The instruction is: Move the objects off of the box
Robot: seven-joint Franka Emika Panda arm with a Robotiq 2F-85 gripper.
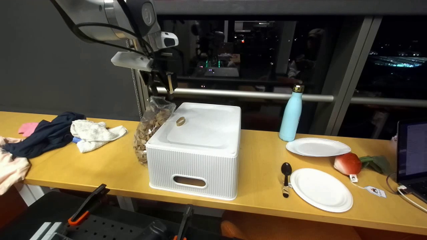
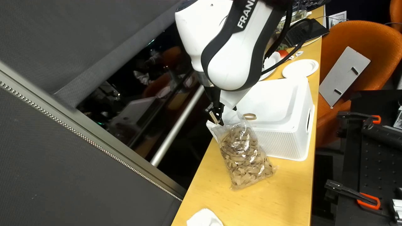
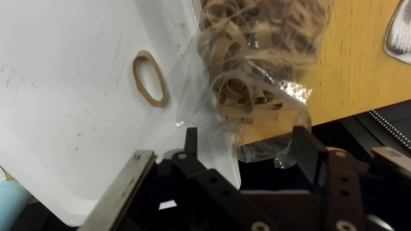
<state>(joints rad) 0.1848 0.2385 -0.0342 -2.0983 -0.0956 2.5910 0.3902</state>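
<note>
A white ribbed box (image 1: 196,133) stands on the wooden table; its flat top also shows in an exterior view (image 2: 279,100) and in the wrist view (image 3: 64,96). One tan rubber band (image 1: 180,123) lies on the top near one long edge, also seen in the wrist view (image 3: 155,102). A clear plastic bag of tan rubber bands (image 2: 243,153) stands on the table against the box's side, its loose top over the box edge. My gripper (image 3: 246,129) is open above the bag's loose top, near the box corner. Whether a finger touches the plastic I cannot tell.
Cloths (image 1: 95,133) lie on the table on the bag's side of the box. Beyond the box's other side are a blue bottle (image 1: 291,116), two white plates (image 1: 322,190), a spoon (image 1: 286,170), a plush vegetable (image 1: 348,163) and a laptop (image 1: 412,156). A window rail (image 1: 253,94) runs behind.
</note>
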